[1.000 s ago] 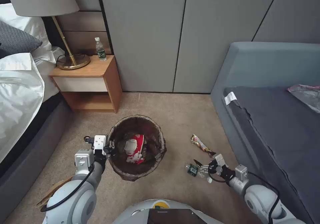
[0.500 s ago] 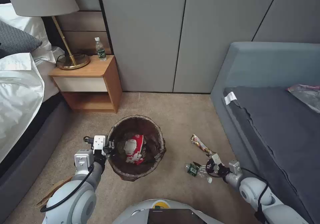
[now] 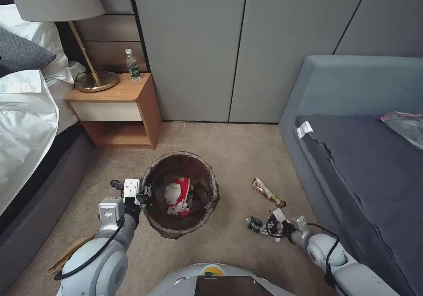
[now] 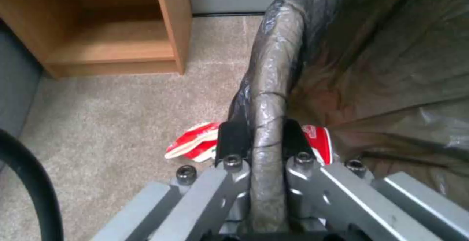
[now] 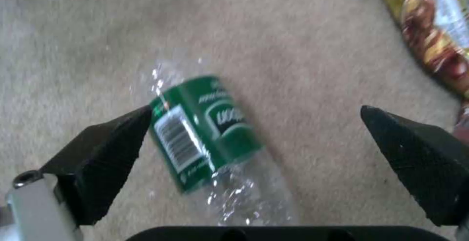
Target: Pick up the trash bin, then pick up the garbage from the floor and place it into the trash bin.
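The trash bin (image 3: 155,171), lined with a dark bag, stands at mid-floor with a red-white carton (image 3: 178,197) inside. My left gripper (image 3: 145,193) is shut on its near-left rim (image 4: 273,69), one finger on each side of the bag-wrapped edge (image 4: 263,138). A red-white carton piece (image 4: 190,147) shows beside those fingers on the carpet side. A clear bottle with a green label (image 3: 254,224) (image 5: 205,131) lies on the carpet right of the bin. My right gripper (image 3: 271,223) (image 5: 254,142) is open and low over it, fingers (image 5: 98,160) straddling the bottle. A yellow-brown snack wrapper (image 3: 268,192) (image 5: 430,32) lies just beyond.
A wooden nightstand (image 3: 132,106) with a lamp (image 3: 94,82) and an upright bottle (image 3: 132,65) stands behind the bin. A bed (image 3: 26,124) is at the left, a grey sofa (image 3: 365,164) at the right. Tan cardboard (image 3: 70,252) lies by my left arm.
My right arm has swung left and lower, bringing its open gripper over the bottle. The left gripper and the bin have stayed put.
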Controlling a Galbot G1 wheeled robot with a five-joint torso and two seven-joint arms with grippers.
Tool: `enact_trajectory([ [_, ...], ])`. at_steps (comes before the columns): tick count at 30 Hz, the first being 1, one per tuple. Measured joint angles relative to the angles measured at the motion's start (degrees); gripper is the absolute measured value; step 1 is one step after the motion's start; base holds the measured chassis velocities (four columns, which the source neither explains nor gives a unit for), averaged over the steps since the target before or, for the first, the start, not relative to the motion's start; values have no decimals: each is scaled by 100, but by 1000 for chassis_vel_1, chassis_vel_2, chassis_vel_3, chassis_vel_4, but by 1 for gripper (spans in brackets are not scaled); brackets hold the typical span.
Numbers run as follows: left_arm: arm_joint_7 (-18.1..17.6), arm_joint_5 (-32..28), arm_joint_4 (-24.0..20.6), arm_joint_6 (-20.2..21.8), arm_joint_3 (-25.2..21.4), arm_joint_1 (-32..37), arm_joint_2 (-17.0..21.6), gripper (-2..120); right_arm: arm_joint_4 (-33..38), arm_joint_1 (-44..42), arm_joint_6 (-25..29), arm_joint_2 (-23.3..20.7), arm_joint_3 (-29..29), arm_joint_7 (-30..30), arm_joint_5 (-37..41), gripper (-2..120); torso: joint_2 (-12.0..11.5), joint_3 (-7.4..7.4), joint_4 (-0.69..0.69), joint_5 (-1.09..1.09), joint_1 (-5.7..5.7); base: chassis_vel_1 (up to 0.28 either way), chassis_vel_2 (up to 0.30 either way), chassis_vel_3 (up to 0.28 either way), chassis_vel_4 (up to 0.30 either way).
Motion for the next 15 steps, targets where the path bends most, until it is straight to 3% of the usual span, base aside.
enact_trajectory([
  [15, 6, -12, 0, -5, 11, -27, 11, 2, -348, 153, 51, 155, -136, -46, -325, 100, 0, 0, 1, 0, 0, 0, 0, 0, 0],
])
